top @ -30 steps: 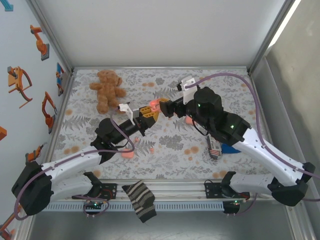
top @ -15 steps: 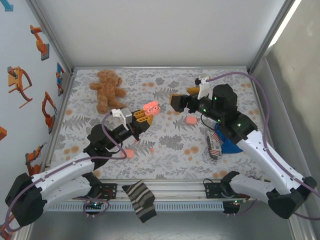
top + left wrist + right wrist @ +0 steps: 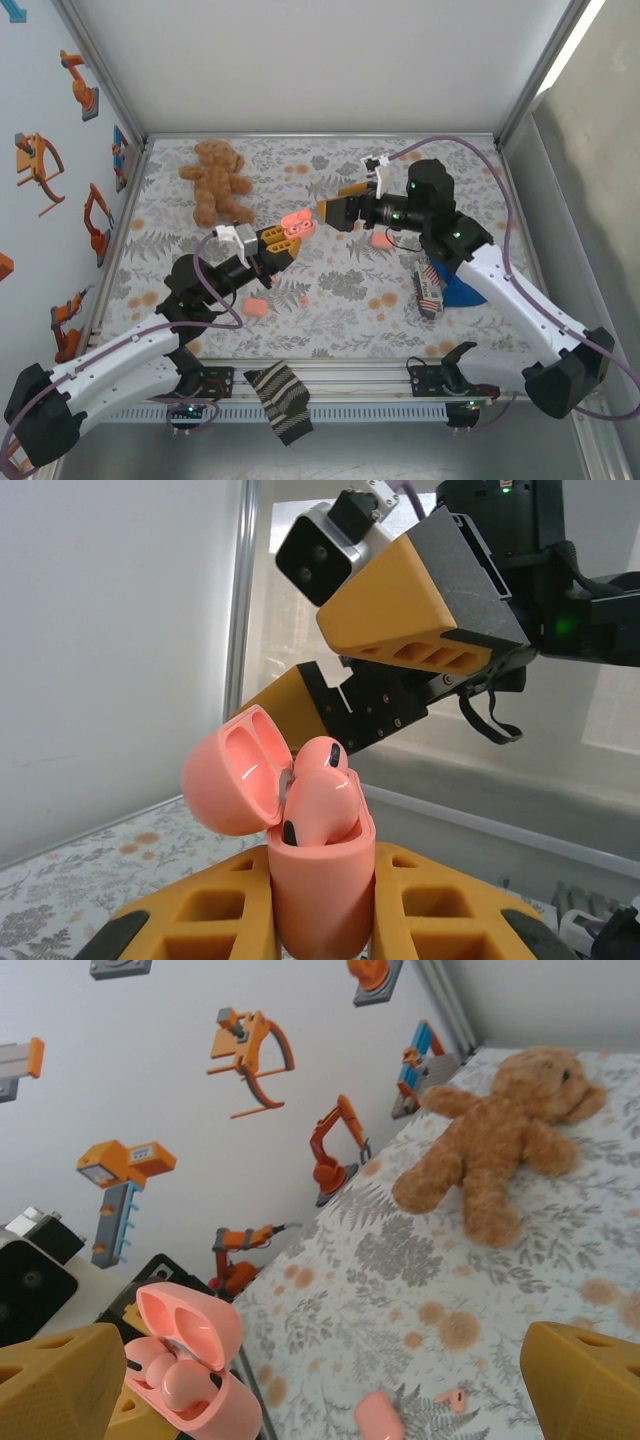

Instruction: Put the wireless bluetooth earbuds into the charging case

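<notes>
Left arm [image 3: 130, 345]: extends from the near left, forward and to the right, forearm raised toward mid-counter [image 3: 340, 290]. Left claw [image 3: 288, 233]: jaws closed on the charging case [image 3: 298, 221], held clear of the counter. Right arm [image 3: 500, 280]: rises from the near right, elbow high, wrist turned to the left. Right claw [image 3: 336, 211]: jaws spread wide, nothing between them, tips facing the left claw and standing just apart from it.

Top external looks down on the desk [image 3: 340, 285] from above the arm bases [image 3: 200, 383] at 6 o'clock. The wrist cameras face each other closely, sharing the open charging case [image 3: 310, 880].
</notes>
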Tool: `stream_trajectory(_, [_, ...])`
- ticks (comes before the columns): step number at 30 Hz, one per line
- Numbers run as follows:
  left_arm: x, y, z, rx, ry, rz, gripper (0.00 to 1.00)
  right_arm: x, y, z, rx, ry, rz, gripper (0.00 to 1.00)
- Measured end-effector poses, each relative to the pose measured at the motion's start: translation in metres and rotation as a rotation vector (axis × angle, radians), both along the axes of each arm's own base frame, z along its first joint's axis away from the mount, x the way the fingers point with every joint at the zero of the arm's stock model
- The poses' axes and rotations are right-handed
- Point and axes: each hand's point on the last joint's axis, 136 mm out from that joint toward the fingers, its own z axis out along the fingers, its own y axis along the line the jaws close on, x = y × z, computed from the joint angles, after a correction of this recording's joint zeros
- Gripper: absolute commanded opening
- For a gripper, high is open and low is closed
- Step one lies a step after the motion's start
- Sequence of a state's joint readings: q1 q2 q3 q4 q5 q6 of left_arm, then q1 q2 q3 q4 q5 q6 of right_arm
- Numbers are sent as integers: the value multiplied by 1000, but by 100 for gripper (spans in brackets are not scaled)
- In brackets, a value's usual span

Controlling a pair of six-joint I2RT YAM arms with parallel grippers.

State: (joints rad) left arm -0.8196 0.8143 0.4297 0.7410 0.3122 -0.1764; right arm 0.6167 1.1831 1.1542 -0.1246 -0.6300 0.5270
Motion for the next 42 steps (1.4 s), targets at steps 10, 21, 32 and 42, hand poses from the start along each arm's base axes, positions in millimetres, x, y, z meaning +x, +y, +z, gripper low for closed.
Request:
stream_trajectory(10, [4,-11,-17,42,27,-28,0,-35,22,12,53,-14,183,94])
stream_trajectory(21, [4,-17,-14,36,15,-49,0,-36,30,0,20,24,208,94])
stream_trajectory(32, [5,-17,-12,32,12,-47,0,-41,32,2,17,18,228,71])
stream_trajectory(42, [4,-16,-9,28,7,-46,0,-41,32,3,16,8,225,68])
